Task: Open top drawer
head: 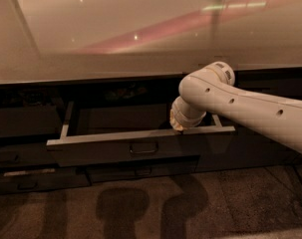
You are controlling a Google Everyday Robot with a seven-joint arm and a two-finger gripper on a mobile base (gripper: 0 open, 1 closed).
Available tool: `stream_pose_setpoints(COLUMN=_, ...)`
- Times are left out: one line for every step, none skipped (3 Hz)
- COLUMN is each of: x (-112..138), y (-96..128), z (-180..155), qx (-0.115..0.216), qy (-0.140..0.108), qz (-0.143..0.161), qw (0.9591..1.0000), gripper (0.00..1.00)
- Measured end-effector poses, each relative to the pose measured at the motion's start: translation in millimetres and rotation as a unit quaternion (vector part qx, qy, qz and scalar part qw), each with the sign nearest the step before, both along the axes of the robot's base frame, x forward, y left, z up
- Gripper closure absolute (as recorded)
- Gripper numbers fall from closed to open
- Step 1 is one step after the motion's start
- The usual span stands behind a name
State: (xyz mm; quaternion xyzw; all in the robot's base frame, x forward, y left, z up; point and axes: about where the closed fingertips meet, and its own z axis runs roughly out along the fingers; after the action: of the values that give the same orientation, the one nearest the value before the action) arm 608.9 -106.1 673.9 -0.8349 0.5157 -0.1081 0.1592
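Note:
The top drawer (100, 154) stands partly pulled out from under the counter. It has a dark front, a pale top edge and a small loop handle (143, 148) at its middle. Light metal rails show on its left (67, 121) and right (216, 119) sides. My white arm reaches in from the right. The gripper (178, 125) sits at the drawer's top front edge, right of the handle, mostly hidden behind the wrist.
A glossy pale countertop (140, 39) overhangs the cabinets. Narrower dark drawer fronts with handles sit lower left (21, 180) and below the open drawer (140, 171). Dark carpet (140, 208) with shadows lies in front.

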Motion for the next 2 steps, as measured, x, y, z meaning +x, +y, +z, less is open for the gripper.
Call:
stream_pose_setpoints(x=-1.2, y=-6.0, z=-5.7, qx=0.002, qy=0.006, qz=-0.005, qw=1.0000, gripper=1.00)
stream_pose_setpoints(x=-1.2, y=-6.0, z=-5.7, qx=0.002, qy=0.006, qz=-0.005, qw=1.0000, gripper=1.00)
